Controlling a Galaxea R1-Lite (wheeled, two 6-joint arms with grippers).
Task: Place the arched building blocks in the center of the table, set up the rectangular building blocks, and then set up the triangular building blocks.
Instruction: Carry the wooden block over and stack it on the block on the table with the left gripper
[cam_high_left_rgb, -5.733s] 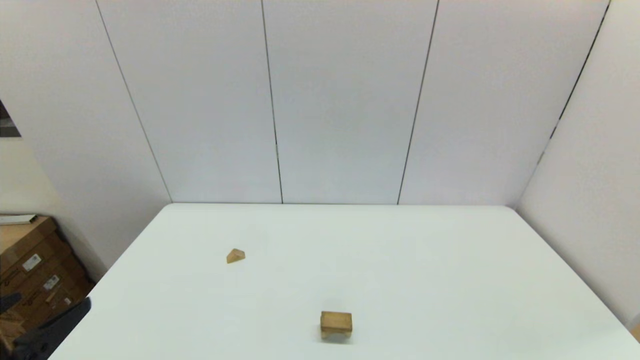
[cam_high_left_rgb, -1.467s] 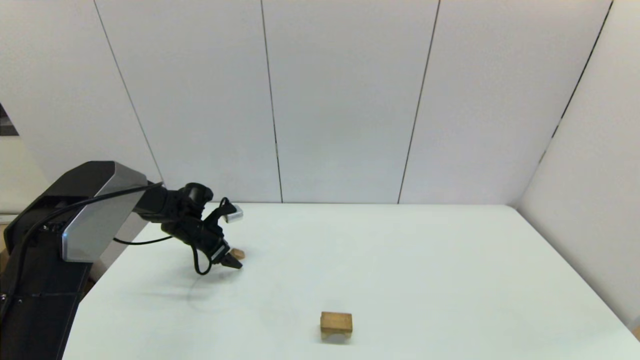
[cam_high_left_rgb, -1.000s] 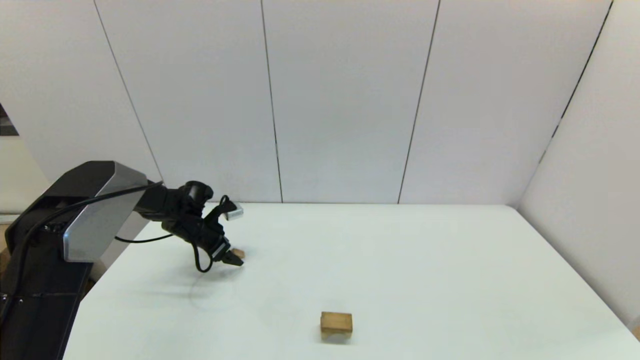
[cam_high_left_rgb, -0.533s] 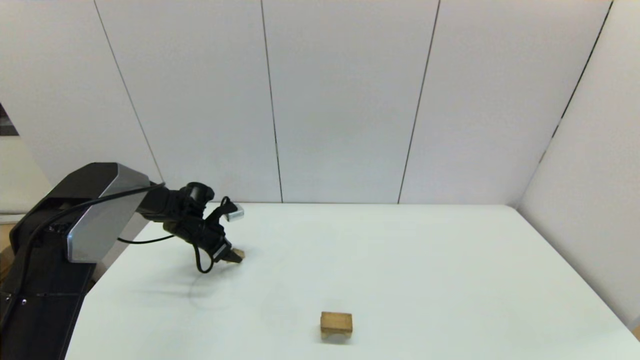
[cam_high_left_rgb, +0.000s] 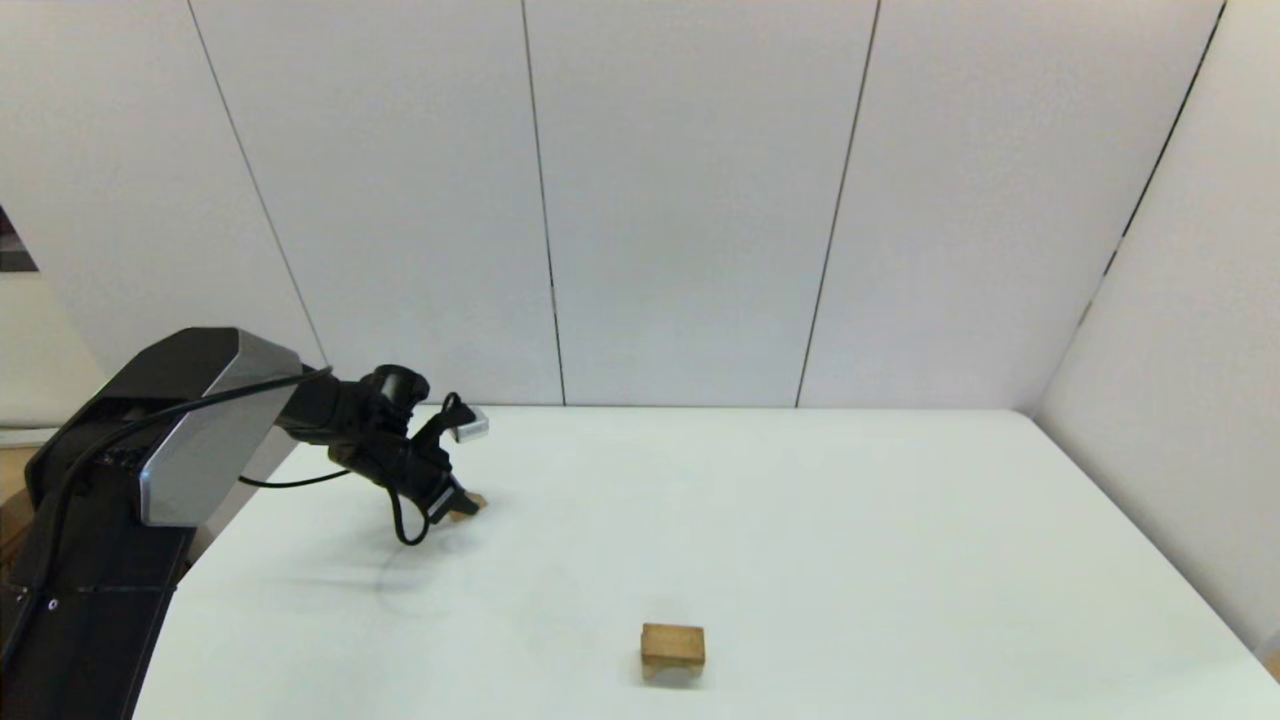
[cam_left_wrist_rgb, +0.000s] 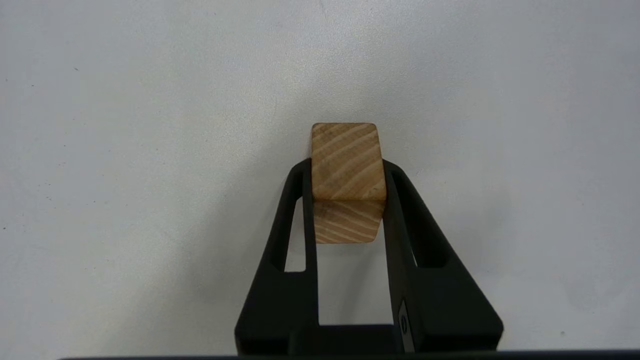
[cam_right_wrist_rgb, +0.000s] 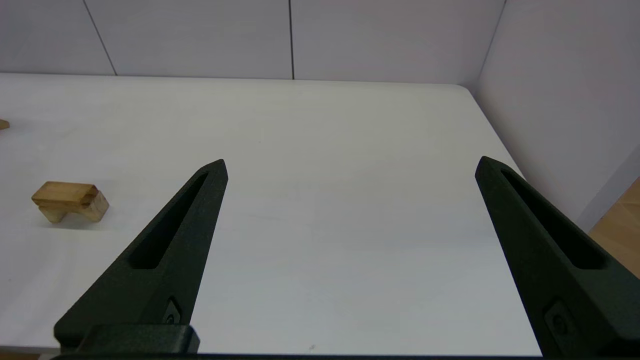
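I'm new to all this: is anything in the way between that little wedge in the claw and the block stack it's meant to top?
Nothing visible. The left gripper is shut on the triangular block, and only bare table lies between it and the rectangular block sitting on the arched block.

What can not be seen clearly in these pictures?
- Wedge: in the head view the left gripper covers most of it; whether it has left the table cannot be told in either view.
- Slab on the arch: the head view shows them as one block.
- Right gripper: outside the head view; seen only from its own wrist view, open.
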